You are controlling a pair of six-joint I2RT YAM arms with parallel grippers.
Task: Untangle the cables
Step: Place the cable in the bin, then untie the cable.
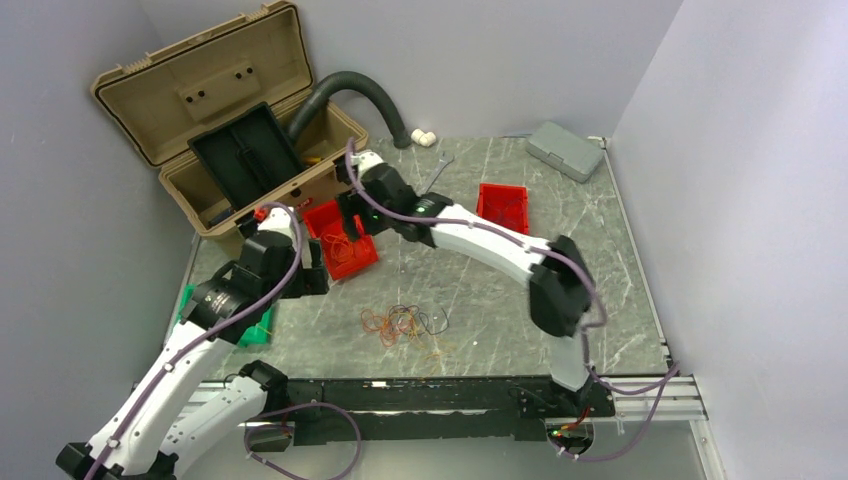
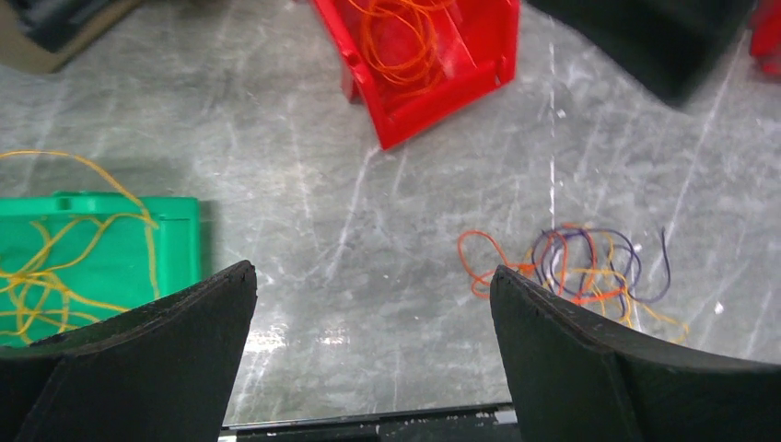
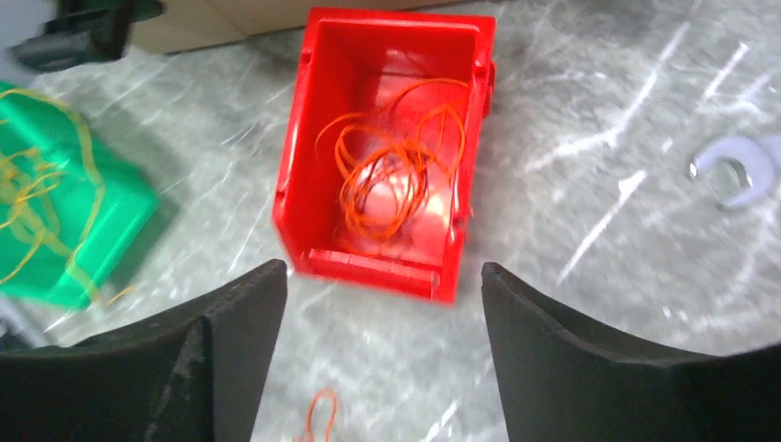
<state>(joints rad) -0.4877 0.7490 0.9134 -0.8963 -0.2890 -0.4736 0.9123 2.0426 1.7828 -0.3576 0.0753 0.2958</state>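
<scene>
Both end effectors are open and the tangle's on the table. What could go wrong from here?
1. The tangle on the table mixes orange, yellow and purple strands; pulling one may drag the whole clump.
2. A yellow wire loop arches past the rim of the green bin, near the left end effector; it could snag and spill out.

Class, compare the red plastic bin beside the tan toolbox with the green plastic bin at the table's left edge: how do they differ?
The red plastic bin holds thin orange wire; the green plastic bin holds thin yellow wire. The orange wire lies inside the red bin, while a yellow loop hangs past the green bin's rim. Both are open-topped and hold a single wire colour.
</scene>
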